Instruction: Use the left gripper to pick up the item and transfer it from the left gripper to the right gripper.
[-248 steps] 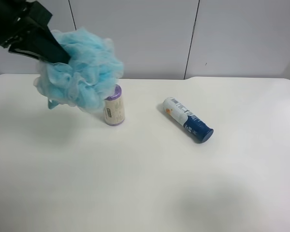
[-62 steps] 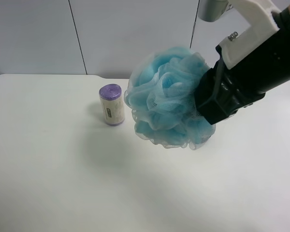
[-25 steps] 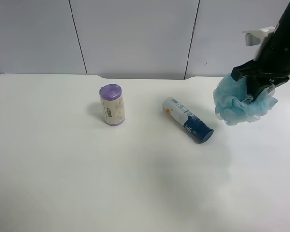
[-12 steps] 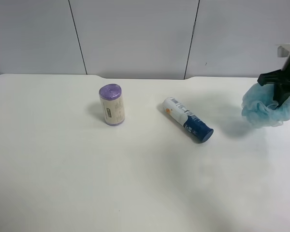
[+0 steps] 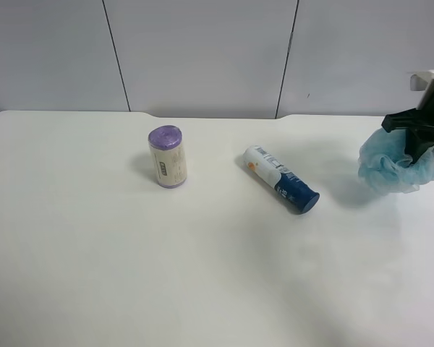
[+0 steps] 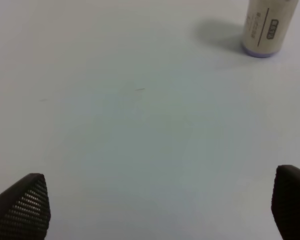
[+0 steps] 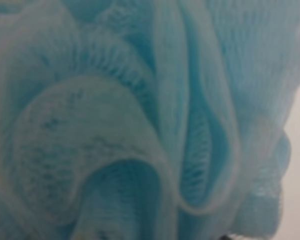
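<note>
The light blue mesh bath pouf point(image 5: 398, 163) hangs at the far right edge of the exterior high view, above the white table. My right gripper point(image 5: 418, 134) is shut on it from above, black jaws partly showing. The pouf fills the right wrist view point(image 7: 140, 120), so the jaws are hidden there. My left gripper point(image 6: 155, 205) is open and empty over bare table; only its two black fingertips point(image 6: 20, 207) show. The left arm is out of the exterior high view.
A purple-topped cylinder roll point(image 5: 167, 156) stands upright left of centre; it also shows in the left wrist view point(image 6: 266, 27). A white-and-navy tube point(image 5: 281, 178) lies on its side in the middle. The white table point(image 5: 202, 275) ends at a grey panelled wall.
The pouf passed from the left gripper to the right gripper, then travelled right to the table's far edge. In the last half second it hardly moved.
</note>
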